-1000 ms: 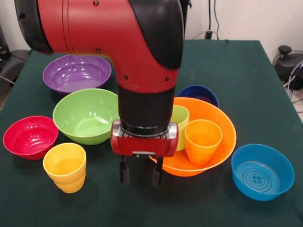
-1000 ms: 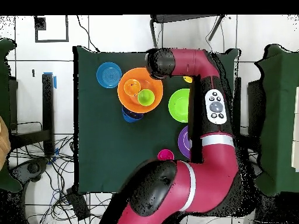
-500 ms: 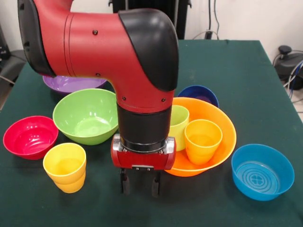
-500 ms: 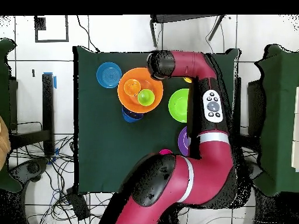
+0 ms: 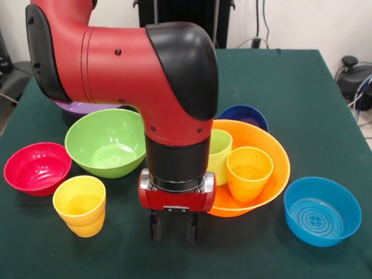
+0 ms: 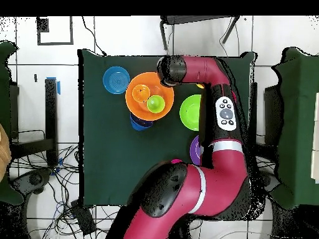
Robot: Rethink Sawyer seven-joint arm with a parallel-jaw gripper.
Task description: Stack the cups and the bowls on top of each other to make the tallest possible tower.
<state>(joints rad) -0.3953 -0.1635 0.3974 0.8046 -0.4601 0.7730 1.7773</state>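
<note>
The large orange bowl (image 5: 279, 157) holds an upright orange cup (image 5: 249, 172) and a light green cup (image 5: 220, 152), partly hidden by my arm. My gripper (image 5: 173, 228) hangs open just off the bowl's near left rim, low over the cloth, with nothing between its fingers. A yellow cup (image 5: 80, 204) stands to its left. Around them sit a lime green bowl (image 5: 104, 142), a red bowl (image 5: 36, 168), a light blue bowl (image 5: 321, 211), and a dark blue bowl (image 5: 244, 114) behind the orange one. The purple bowl (image 5: 75, 107) is mostly hidden behind the arm. From overhead the arm covers the gripper beside the orange bowl (image 6: 132, 103).
The dark green table (image 5: 290, 75) has bare cloth at its far right. From overhead, the light blue bowl (image 6: 116, 79) lies near one corner, the lime green bowl (image 6: 190, 112) beside the arm. Cables and furniture surround the table.
The gripper has sunk a little toward the cloth and stays open. The arm's upper link has dropped and covers more of the purple bowl. Cups and bowls have not moved.
</note>
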